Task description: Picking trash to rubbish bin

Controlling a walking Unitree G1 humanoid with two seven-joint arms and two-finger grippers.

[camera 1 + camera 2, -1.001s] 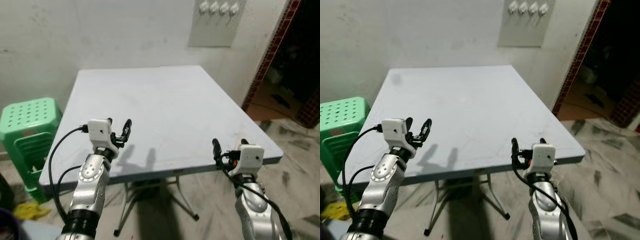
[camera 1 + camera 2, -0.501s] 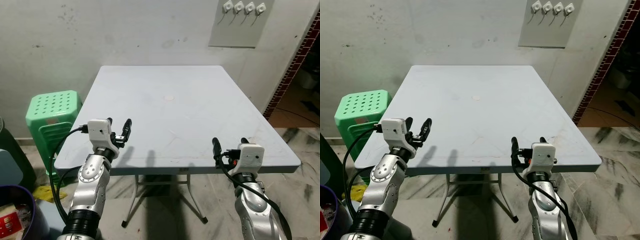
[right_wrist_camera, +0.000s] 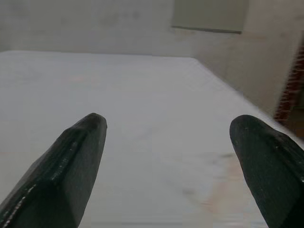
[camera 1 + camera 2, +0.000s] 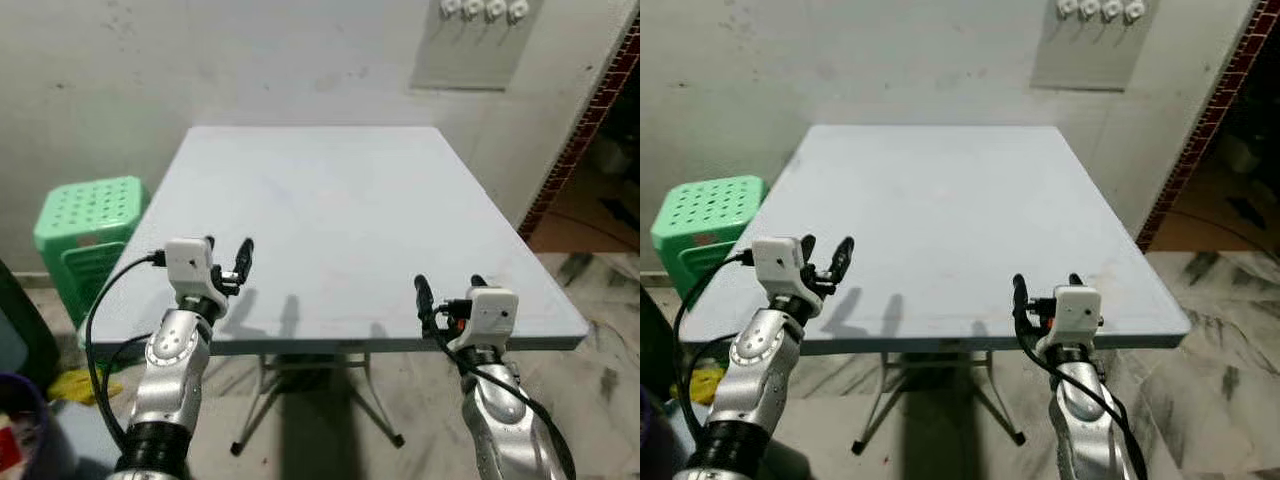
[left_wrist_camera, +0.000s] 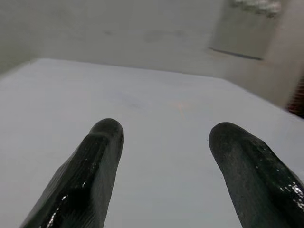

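Note:
My left gripper (image 4: 228, 248) is held up over the near left edge of a pale grey folding table (image 4: 320, 190), its two black fingers open and empty. My right gripper (image 4: 448, 284) hovers at the near right edge, also open with nothing in it. The left wrist view looks between spread fingers (image 5: 95, 161) across the bare tabletop (image 5: 156, 90); the right wrist view shows the same past its fingers (image 3: 71, 156). A purple bin (image 4: 25, 425) with something red inside sits at the lower left. A yellow crumpled scrap (image 4: 72, 384) lies on the floor beside it.
A green plastic stool (image 4: 85, 225) stands left of the table against the wall. A dark container (image 4: 15, 310) is at the left edge. A wall panel with hooks (image 4: 470, 40) hangs behind; a brick-edged doorway (image 4: 590, 110) opens at the right. The floor is marbled tile.
The whole picture has shifted as the camera moved, with the stool and bin still in view. Both grippers keep the same open pose in front of me.

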